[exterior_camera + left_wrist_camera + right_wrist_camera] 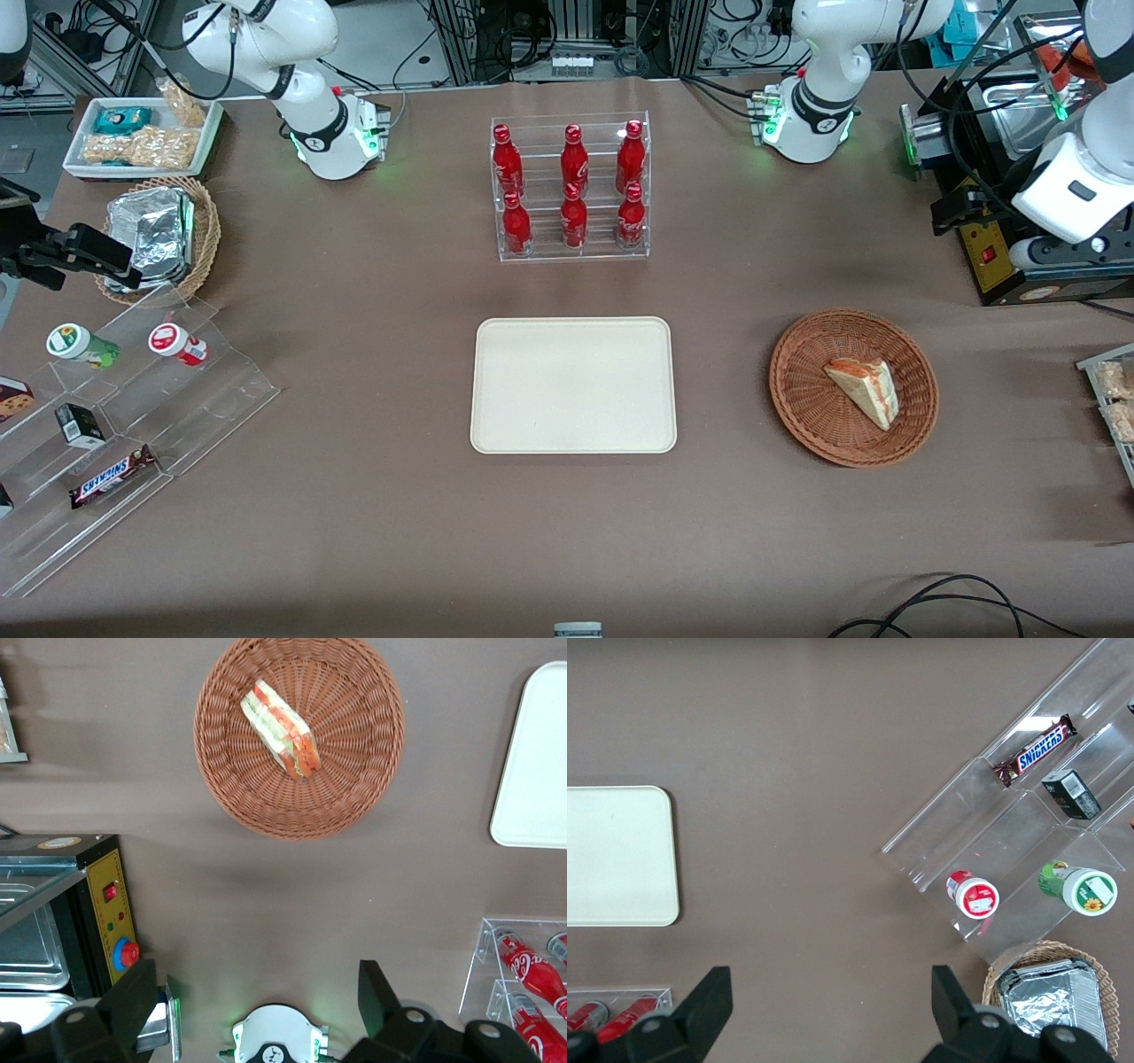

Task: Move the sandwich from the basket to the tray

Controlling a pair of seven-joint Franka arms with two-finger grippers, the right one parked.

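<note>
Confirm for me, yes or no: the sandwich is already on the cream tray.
No. The sandwich lies in the basket, the tray is bare, and the open end effector hangs high above the table.

The tray is cut off at the frame edge only in the wrist views; the tool shows more than its fingertips.
</note>
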